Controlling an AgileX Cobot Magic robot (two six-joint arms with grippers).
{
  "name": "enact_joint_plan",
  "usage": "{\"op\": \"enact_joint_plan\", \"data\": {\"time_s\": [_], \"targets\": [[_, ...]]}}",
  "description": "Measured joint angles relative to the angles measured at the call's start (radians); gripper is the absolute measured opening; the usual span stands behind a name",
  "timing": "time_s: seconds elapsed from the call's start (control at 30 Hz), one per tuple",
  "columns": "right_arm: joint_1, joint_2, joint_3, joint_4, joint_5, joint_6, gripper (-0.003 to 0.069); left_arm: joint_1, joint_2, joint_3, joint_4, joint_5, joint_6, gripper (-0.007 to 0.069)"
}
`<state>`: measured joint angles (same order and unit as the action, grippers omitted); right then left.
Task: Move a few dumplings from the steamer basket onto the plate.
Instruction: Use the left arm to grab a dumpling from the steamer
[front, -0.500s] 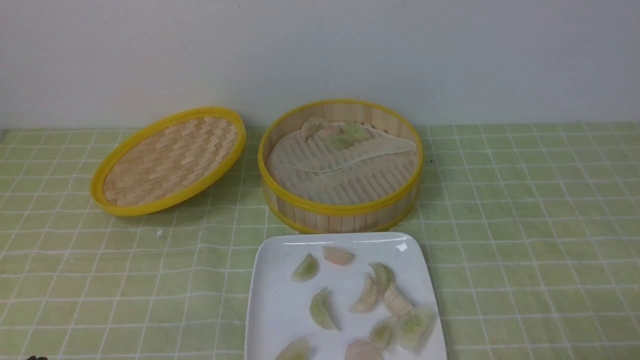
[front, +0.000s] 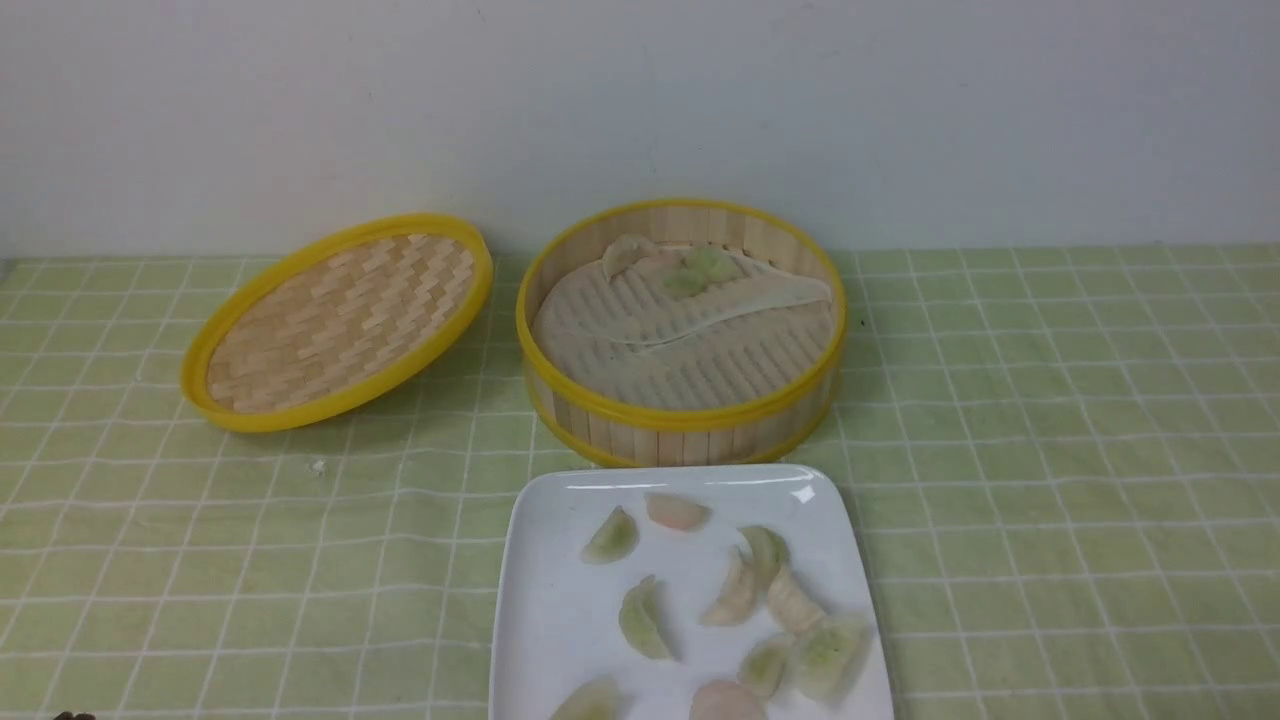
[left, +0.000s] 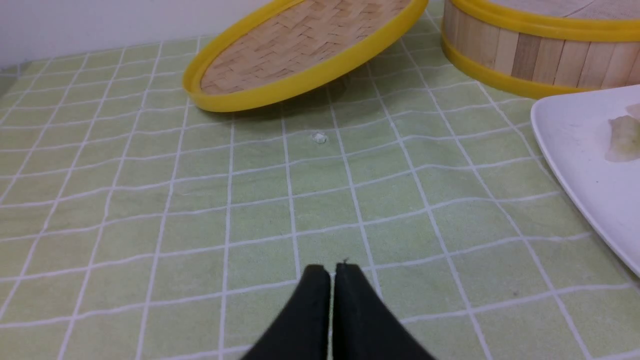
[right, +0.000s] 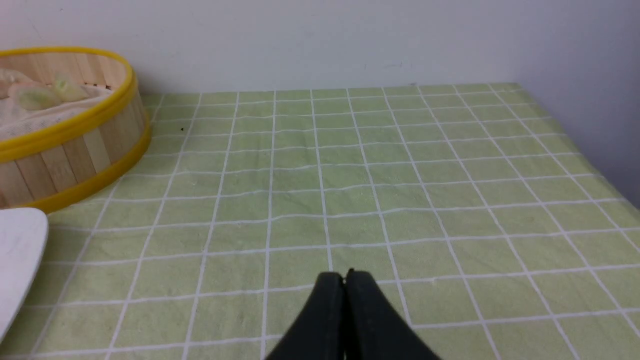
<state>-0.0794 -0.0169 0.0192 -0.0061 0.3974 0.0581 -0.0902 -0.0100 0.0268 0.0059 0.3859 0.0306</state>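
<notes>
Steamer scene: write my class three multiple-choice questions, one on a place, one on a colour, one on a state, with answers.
1. Where does the plate lie?
A) Inside the basket
B) Nearer the robot than the basket
C) Against the back wall

2. What colour are the rims of the lid and basket?
A) Yellow
B) Red
C) Blue

3. How is the left claw?
A) Wide open
B) Shut on a dumpling
C) Shut, with nothing in it

1: B, since the front view shows the plate on the near side of the basket.
2: A, since the lid and basket both have yellow rims.
3: C, since the left wrist view shows the fingertips of the left claw together over bare cloth.
</notes>
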Motion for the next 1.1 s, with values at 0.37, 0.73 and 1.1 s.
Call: {"op": "enact_joint_plan", "data": {"time_s": [0.37, 0.73, 1.1], "targets": [[0.000, 0.000, 0.000, 0.000, 0.000, 0.000, -0.0015, 0.000, 0.000, 0.000, 0.000, 0.000, 0.000, -0.0006], [0.000, 0.000, 0.000, 0.000, 0.000, 0.000, -0.0015, 0.000, 0.000, 0.003, -0.067, -0.133, -0.071, -0.0006], [0.000, 0.000, 0.000, 0.000, 0.000, 0.000, -0.0015, 0.000, 0.000, 0.003, -0.378, -0.439, -0.216, -0.0006]]}}
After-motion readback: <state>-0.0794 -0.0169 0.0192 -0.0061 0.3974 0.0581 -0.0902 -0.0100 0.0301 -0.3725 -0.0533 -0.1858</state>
